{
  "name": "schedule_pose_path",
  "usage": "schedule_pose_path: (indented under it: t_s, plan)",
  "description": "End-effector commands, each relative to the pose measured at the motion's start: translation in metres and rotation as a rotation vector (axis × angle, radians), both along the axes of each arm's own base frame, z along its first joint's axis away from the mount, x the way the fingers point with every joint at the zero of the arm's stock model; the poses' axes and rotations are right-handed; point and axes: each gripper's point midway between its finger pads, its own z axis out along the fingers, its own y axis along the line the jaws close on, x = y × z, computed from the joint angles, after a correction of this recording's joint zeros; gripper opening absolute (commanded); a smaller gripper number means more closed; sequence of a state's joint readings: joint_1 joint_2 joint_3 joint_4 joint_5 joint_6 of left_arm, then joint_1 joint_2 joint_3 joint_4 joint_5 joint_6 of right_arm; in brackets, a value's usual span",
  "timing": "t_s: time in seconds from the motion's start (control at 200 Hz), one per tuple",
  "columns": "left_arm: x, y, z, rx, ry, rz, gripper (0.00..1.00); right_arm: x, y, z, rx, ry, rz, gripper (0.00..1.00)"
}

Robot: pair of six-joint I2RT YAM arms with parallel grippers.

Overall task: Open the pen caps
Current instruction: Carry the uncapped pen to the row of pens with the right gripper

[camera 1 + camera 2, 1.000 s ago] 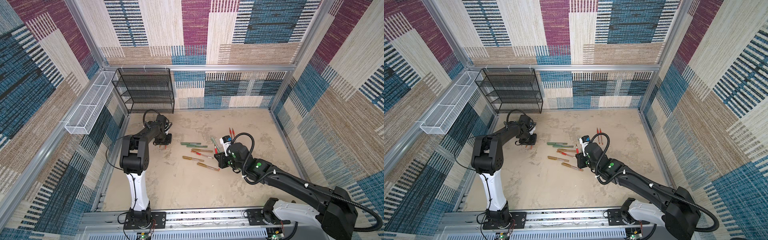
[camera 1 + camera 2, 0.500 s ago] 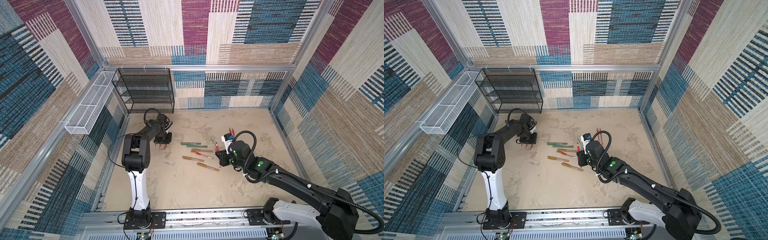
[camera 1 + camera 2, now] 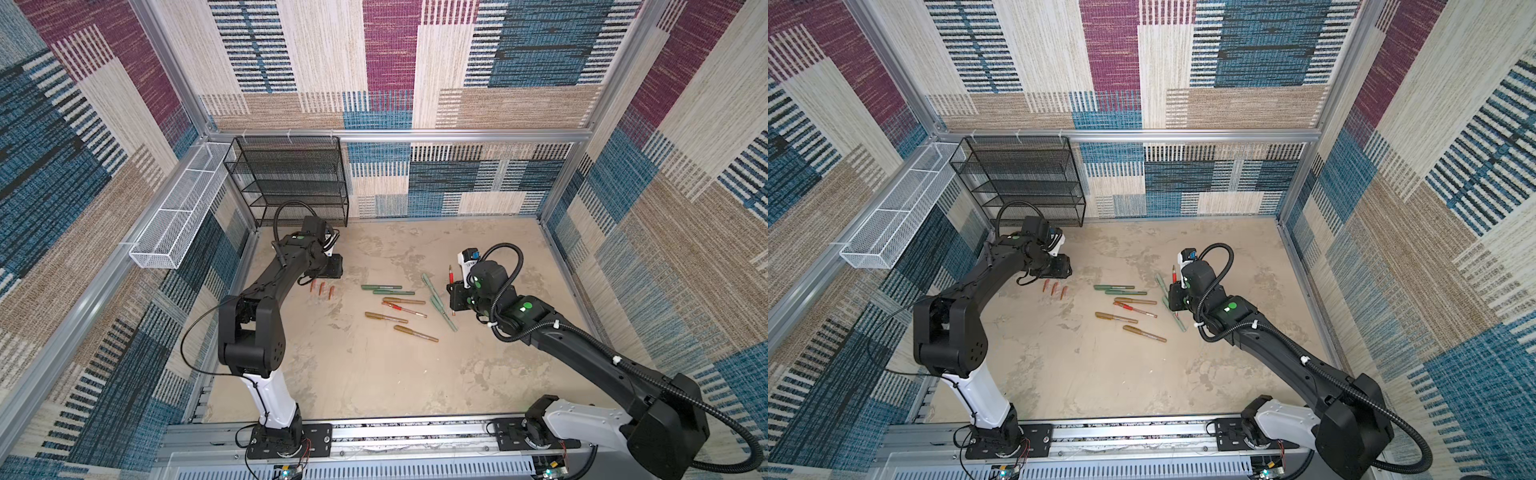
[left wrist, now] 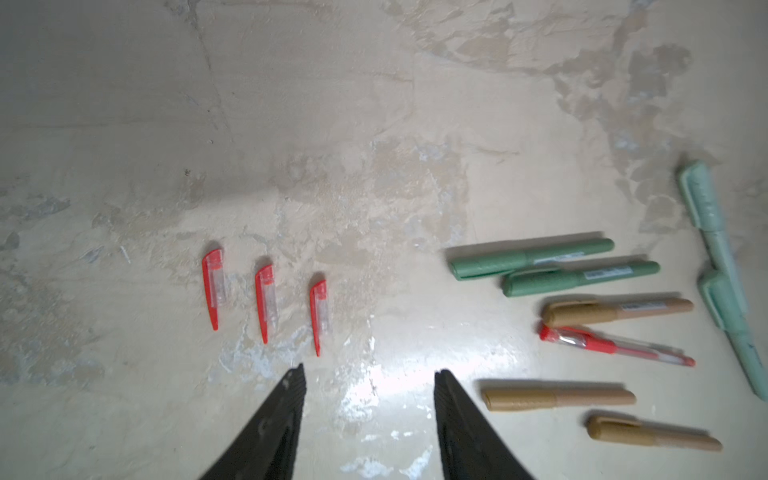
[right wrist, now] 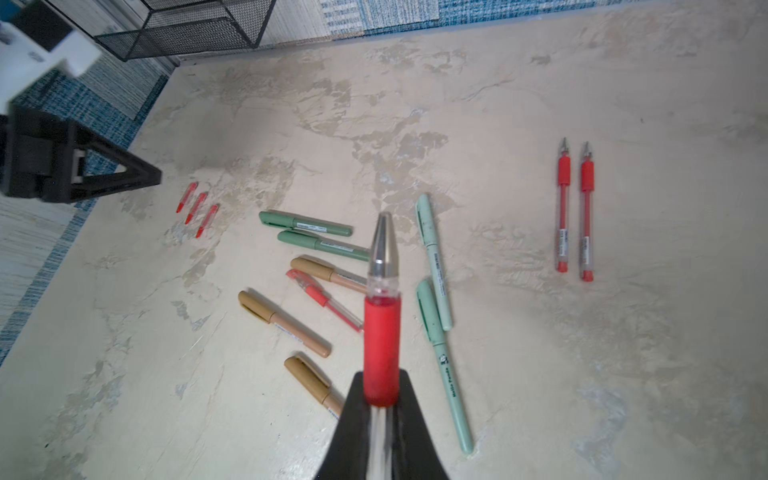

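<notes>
Three red pen caps [image 4: 266,299] lie side by side on the table, just beyond my left gripper [image 4: 370,372], which is open and empty. In a top view the caps [image 3: 322,289] sit just in front of that gripper [image 3: 332,268]. My right gripper [image 5: 380,399] is shut on an uncapped red pen [image 5: 382,332] with its metal tip pointing away. In a top view this gripper [image 3: 457,297] hovers beside the pile. Capped pens lie between the arms: dark green [image 5: 305,223], gold [image 5: 282,324], mint [image 5: 434,257] and one red [image 5: 322,299].
Two uncapped red pens [image 5: 573,212] lie parallel, apart from the pile. A black mesh shelf [image 3: 291,183] stands at the back left corner and a white wire basket [image 3: 183,216] hangs on the left wall. Patterned walls enclose the table [image 3: 374,374].
My left gripper has opened and a third red cap now lies beside the other two. My right gripper has shifted slightly right and back with the red pen.
</notes>
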State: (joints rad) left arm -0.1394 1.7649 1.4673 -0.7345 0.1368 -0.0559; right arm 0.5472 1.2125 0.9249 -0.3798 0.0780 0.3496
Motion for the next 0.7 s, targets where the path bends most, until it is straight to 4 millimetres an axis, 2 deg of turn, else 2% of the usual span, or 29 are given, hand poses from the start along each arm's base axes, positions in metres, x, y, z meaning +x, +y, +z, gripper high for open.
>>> schedule_pose_path:
  t_s: [0.0, 0.155, 0.376, 0.506, 0.691]
  plan:
    - [-0.011, -0.011, 0.020, -0.083, -0.045, -0.017, 0.63, 0.016, -0.017, -0.002, -0.059, 0.005, -0.019, 0.00]
    - [-0.036, -0.016, 0.042, -0.140, -0.129, -0.043, 0.75, 0.041, -0.042, -0.005, -0.124, -0.001, -0.058, 0.00]
    - [-0.070, -0.012, 0.074, -0.145, -0.297, -0.087, 0.89, 0.073, -0.087, -0.025, -0.195, 0.059, -0.138, 0.00]
    - [-0.084, -0.005, 0.081, -0.158, -0.356, -0.089, 0.93, 0.089, -0.108, -0.037, -0.192, 0.089, -0.169, 0.01]
    - [-0.089, 0.010, 0.087, -0.212, -0.391, -0.023, 0.97, 0.115, -0.125, -0.056, -0.192, 0.116, -0.174, 0.02]
